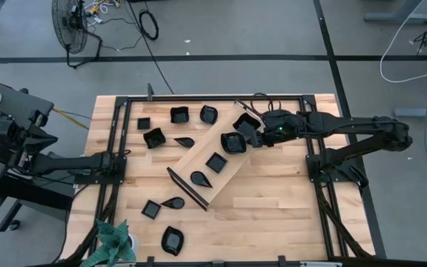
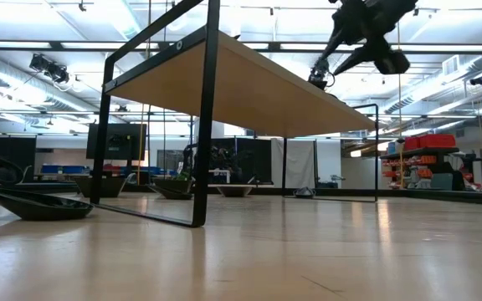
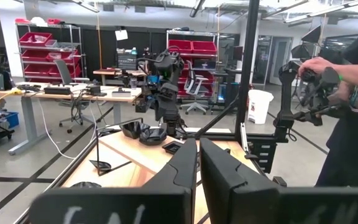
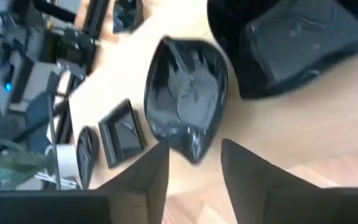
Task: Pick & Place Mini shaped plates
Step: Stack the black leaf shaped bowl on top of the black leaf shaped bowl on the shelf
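High view: right hand [image 1: 256, 136] open above shelf's [image 1: 199, 159] plates [image 1: 233, 142]

Top view. A long light-wood raised shelf stands diagonally at the table's [image 1: 273, 215] centre, holding four mini shaped plates [image 1: 216, 162] in a row. The right gripper [image 1: 256, 135], fingers apart, hovers over the shelf's far end. The left gripper [image 1: 122, 156] waits near the left edge. Other black plates [image 1: 154, 138] lie scattered toward the far-left and near-left corners.

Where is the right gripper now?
In the high view, the right gripper hovers over the wooden shelf's upper end, beside a rounded black plate lying there.
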`<control>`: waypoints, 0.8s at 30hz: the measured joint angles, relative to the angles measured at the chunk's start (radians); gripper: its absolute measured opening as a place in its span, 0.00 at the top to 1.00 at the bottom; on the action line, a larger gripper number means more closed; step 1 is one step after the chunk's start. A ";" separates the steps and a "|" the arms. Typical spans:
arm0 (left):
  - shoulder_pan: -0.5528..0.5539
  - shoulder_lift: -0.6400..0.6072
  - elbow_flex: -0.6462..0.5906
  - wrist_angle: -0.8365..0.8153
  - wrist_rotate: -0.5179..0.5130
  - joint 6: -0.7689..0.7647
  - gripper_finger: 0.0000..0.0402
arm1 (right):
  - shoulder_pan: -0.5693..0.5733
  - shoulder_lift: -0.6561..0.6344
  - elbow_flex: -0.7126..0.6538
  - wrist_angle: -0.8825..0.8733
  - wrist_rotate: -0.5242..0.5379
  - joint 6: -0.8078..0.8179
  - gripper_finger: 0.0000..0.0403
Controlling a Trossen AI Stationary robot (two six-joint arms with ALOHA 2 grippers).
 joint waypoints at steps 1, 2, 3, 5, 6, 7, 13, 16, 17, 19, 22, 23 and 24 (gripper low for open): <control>0.000 0.000 0.000 0.000 0.000 0.000 0.94 | 0.005 -0.001 0.000 -0.013 -0.001 -0.002 0.65; 0.000 0.000 0.000 0.000 0.000 0.000 0.94 | 0.008 0.000 0.001 -0.028 -0.002 -0.005 0.67; 0.000 0.000 0.000 0.000 0.000 0.000 0.94 | 0.009 0.001 0.001 -0.049 -0.001 -0.010 0.69; 0.000 0.000 0.000 0.000 0.000 0.000 0.94 | 0.011 0.004 -0.007 -0.054 -0.001 -0.014 0.75; 0.000 0.000 0.000 0.000 0.000 0.000 0.94 | 0.011 0.005 -0.014 -0.049 -0.002 -0.014 0.78; 0.000 0.000 0.000 0.000 0.000 0.000 0.94 | 0.011 0.005 -0.021 -0.049 -0.002 -0.013 0.80; 0.000 0.000 0.000 0.000 0.000 0.000 0.94 | 0.011 0.010 -0.038 -0.036 -0.001 -0.019 0.96; 0.000 0.000 0.000 0.000 0.000 0.000 0.94 | 0.011 0.023 -0.038 -0.028 0.001 -0.037 0.99; 0.000 0.000 0.000 0.000 0.000 0.000 0.94 | 0.011 0.030 -0.038 -0.024 0.001 -0.037 0.98; 0.000 0.000 0.000 0.000 0.000 0.000 0.94 | 0.011 0.045 -0.038 -0.021 0.001 -0.037 0.98; 0.000 0.000 0.000 0.000 0.000 0.000 0.94 | 0.011 0.059 -0.039 0.000 0.001 -0.040 0.99; 0.000 0.000 0.000 0.000 0.000 0.000 0.94 | 0.011 0.060 -0.039 0.009 0.001 -0.040 0.99; 0.000 0.000 0.000 0.000 0.000 0.000 0.94 | 0.011 0.062 -0.039 0.019 0.002 -0.039 0.99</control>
